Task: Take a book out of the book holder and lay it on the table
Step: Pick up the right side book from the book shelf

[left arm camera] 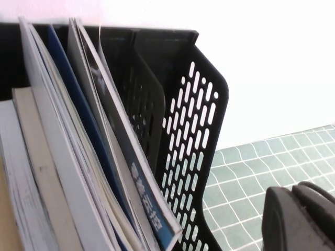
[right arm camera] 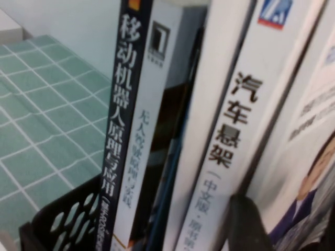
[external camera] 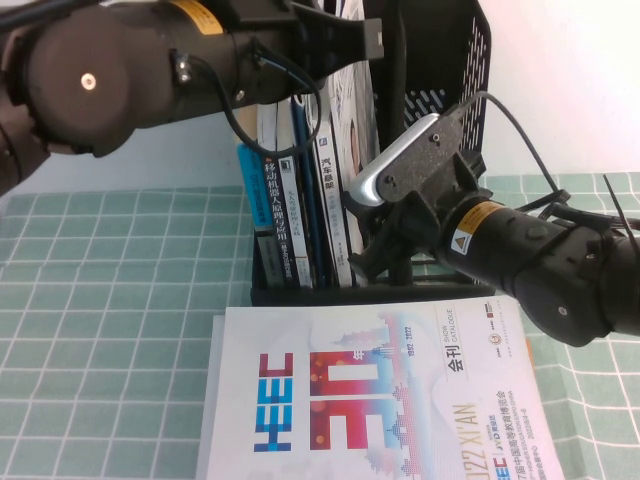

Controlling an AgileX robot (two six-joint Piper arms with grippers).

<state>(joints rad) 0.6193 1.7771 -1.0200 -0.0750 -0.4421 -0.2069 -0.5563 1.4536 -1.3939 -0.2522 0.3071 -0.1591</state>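
left gripper (external camera: 345, 40) hangs over the top of the book holder (external camera: 440, 60), fingers together. right gripper (external camera: 385, 245) is at the holder's front, fingers apart around nothing yet, right beside the book (right arm camera: 309, 172), which stands in the holder. looks like the grasp step: next it needs to close on that cover's edge.

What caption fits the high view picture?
Right hand reaches the book standing in the book holder; left hand hovers above.
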